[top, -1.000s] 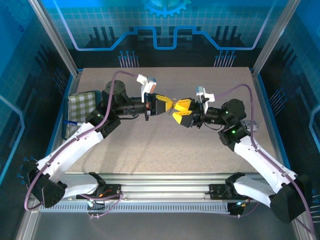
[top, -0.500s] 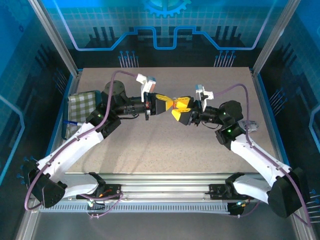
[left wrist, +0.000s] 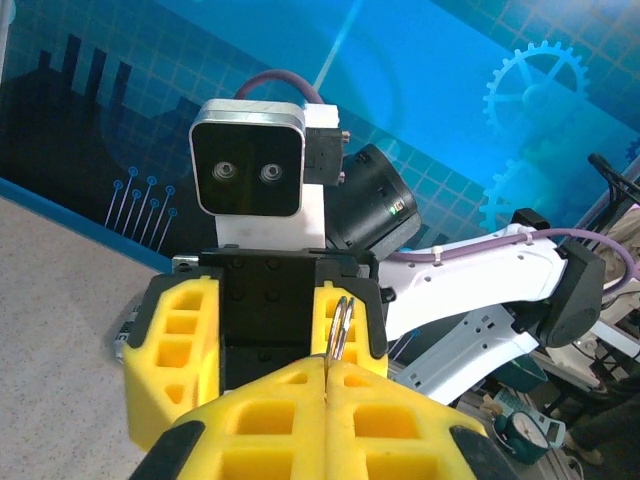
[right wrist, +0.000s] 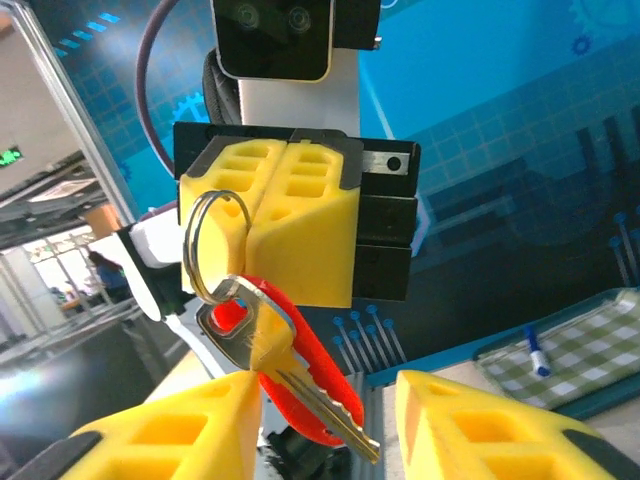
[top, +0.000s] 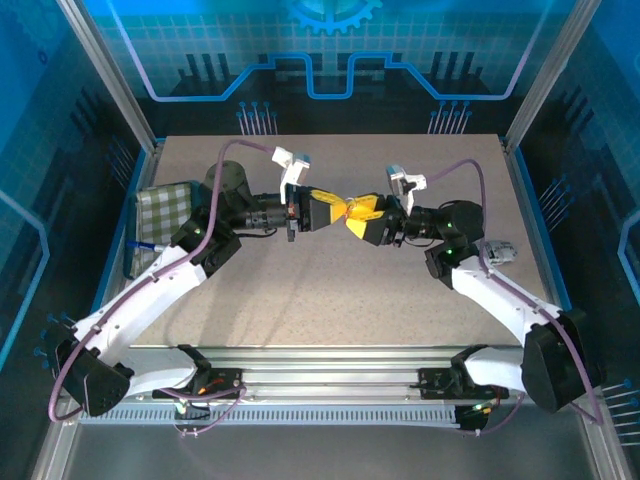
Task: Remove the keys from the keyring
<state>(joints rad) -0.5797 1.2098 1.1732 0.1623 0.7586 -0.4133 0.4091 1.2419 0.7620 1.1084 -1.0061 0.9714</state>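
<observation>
Now L tool (left wrist: pixel 328 373) clamped on keyring (left wrist: pixel 342 325); keys (right wrist: pixel 262 345) + red tag (right wrist: pixel 318 368) hang below keyring; R tool (right wrist: pixel 330 400) half-wide, fingers either side of keys.

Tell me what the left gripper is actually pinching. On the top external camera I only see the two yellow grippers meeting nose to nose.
Observer: The left gripper is shut on the keyring, and the ring sticks out beside its fingertips.
Operator: Where is the key?
Observer: A silver key with a metal head hangs from the ring, blade pointing down, with a red strap alongside it.
Operator: Does the right gripper have it?
Observer: It is not clamped. The right gripper is open, with one finger on either side of the key.
</observation>
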